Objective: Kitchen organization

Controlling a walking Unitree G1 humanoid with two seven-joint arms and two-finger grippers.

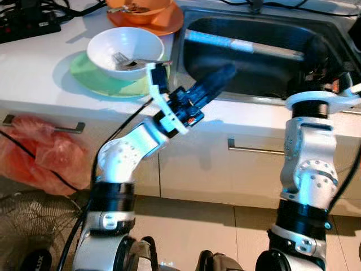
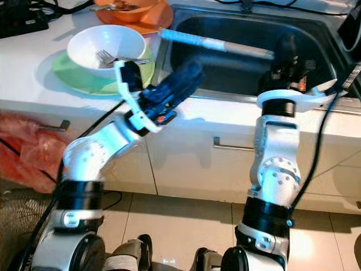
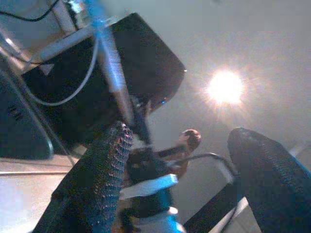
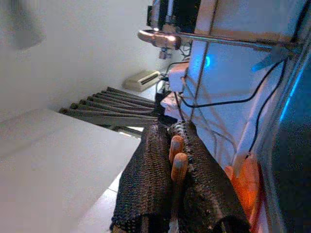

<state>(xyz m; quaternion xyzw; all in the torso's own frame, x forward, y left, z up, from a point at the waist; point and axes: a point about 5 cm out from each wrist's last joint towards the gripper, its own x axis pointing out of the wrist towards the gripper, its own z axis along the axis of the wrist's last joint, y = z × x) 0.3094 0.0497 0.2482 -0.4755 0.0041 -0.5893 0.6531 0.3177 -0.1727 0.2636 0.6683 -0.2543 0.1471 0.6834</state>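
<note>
White ceramic bowl (image 1: 125,52) with a metal fork (image 1: 128,61) in it, on a pale green plate (image 1: 90,79), upper left of frame.

The left gripper (image 1: 217,81), fingers spread and empty, hangs at the steel sink's (image 1: 186,34) rim, right of the bowl and nearer it; the right gripper (image 4: 167,194) is clamped on thin orange-tipped sticks (image 4: 176,158) at the sink's far right.

White countertop (image 1: 39,62) with steel sink (image 1: 254,53), pale cabinets (image 1: 237,169) below, beige tiled floor (image 1: 225,231).
</note>
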